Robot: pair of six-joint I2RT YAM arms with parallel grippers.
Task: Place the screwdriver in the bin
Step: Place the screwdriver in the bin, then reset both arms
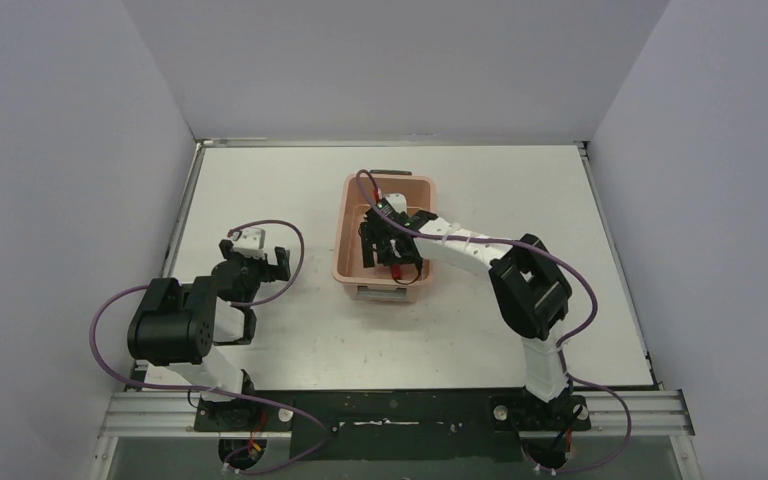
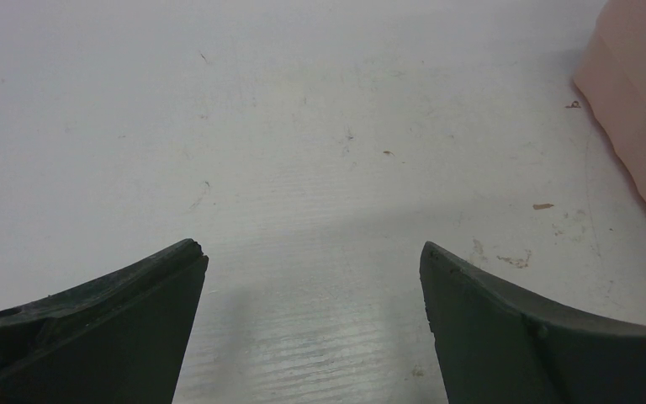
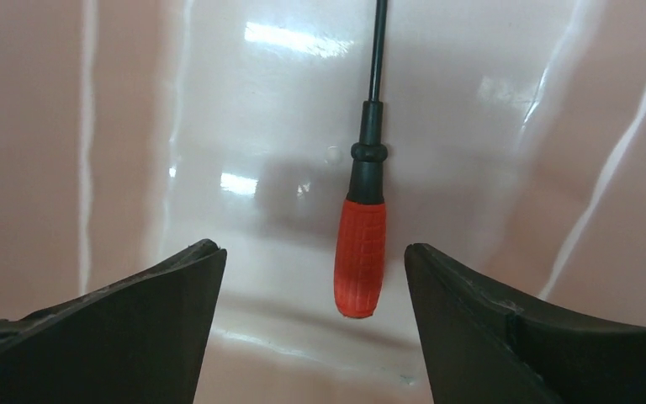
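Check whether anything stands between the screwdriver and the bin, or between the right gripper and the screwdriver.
Nothing visible does. The screwdriver already lies inside the bin, on its pink floor. The right gripper hangs open above it, one finger to each side of the red handle, not touching, with nothing between.

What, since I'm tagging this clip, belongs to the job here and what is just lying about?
Job:
- screwdriver, lying inside the bin
- bin
- right gripper, open, fingers either side of the handle, not touching it

Just about:
- left gripper, open over bare table
- brown specks on the table
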